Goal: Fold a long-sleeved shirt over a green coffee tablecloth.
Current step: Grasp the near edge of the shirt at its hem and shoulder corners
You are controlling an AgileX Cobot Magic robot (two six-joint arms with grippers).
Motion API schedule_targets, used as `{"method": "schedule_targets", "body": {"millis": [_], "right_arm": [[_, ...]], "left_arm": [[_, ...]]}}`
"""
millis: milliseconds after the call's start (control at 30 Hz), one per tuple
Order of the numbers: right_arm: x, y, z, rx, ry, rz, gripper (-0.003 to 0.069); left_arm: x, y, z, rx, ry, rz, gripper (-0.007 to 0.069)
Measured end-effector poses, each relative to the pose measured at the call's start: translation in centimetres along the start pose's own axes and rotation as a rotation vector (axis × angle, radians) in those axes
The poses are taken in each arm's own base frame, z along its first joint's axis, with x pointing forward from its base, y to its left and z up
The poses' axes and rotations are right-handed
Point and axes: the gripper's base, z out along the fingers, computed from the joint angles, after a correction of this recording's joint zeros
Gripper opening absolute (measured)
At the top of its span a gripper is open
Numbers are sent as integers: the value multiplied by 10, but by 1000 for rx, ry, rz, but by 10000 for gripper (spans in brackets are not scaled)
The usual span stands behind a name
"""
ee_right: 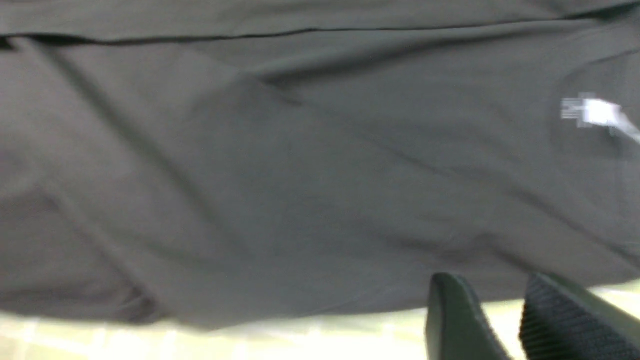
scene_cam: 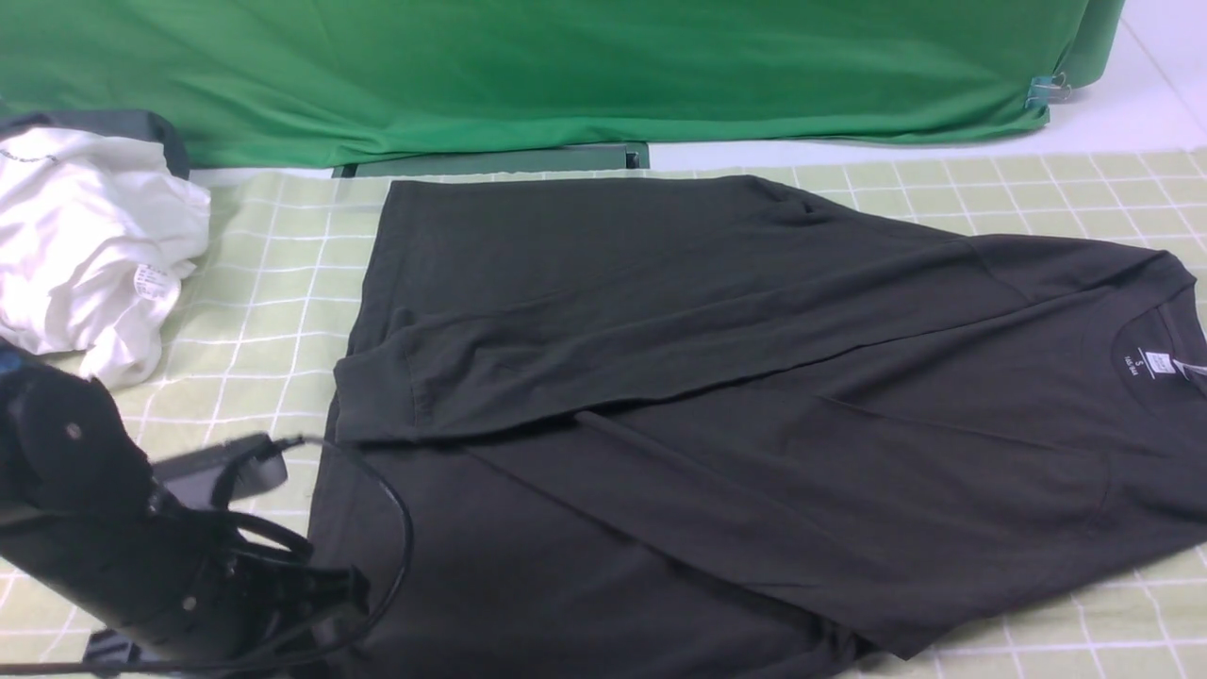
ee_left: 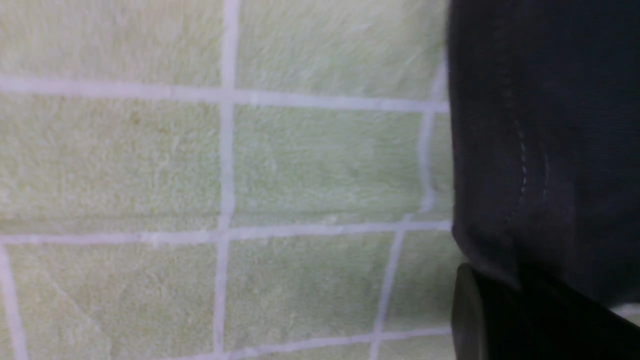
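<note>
The black long-sleeved shirt (scene_cam: 717, 415) lies spread on the green coffee tablecloth (scene_cam: 273, 283), collar and white neck label (scene_cam: 1158, 363) to the right. One sleeve is folded across the body. My left arm (scene_cam: 141, 547) reaches in at the lower left, by the shirt's hem corner. In the left wrist view the left gripper (ee_left: 505, 295) is shut, with the stitched hem of the shirt (ee_left: 525, 165) running into its dark fingers (ee_left: 470, 320). In the right wrist view the right gripper (ee_right: 492, 287) is open at the shirt's edge (ee_right: 300, 200), nothing between its fingers (ee_right: 450, 320). The right arm is out of the front view.
A crumpled white garment (scene_cam: 85, 245) with a small tag lies at the far left on the tablecloth. Plain bright green fabric (scene_cam: 566, 75) hangs along the back, held by a clip (scene_cam: 1045, 91) at the right. White floor shows beyond it.
</note>
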Motion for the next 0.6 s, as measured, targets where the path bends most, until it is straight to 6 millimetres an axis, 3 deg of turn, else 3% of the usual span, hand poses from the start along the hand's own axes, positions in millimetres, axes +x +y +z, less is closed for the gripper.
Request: {"method": "schedule_targets", "body": {"millis": [100, 233, 367, 433, 600], "right_arm": [[5, 11, 11, -79, 20, -46, 261], [14, 47, 46, -213, 135, -248, 355], [21, 75, 74, -239, 256, -438, 367], [33, 95, 100, -203, 368, -601, 368], [46, 110, 137, -127, 465, -755, 370]], "left_arm": [[1, -2, -10, 5, -29, 21, 17], [6, -3, -18, 7, -34, 43, 17], [6, -3, -18, -3, -35, 53, 17], [5, 0, -18, -27, -40, 72, 17], [4, 1, -18, -40, -47, 86, 17]]}}
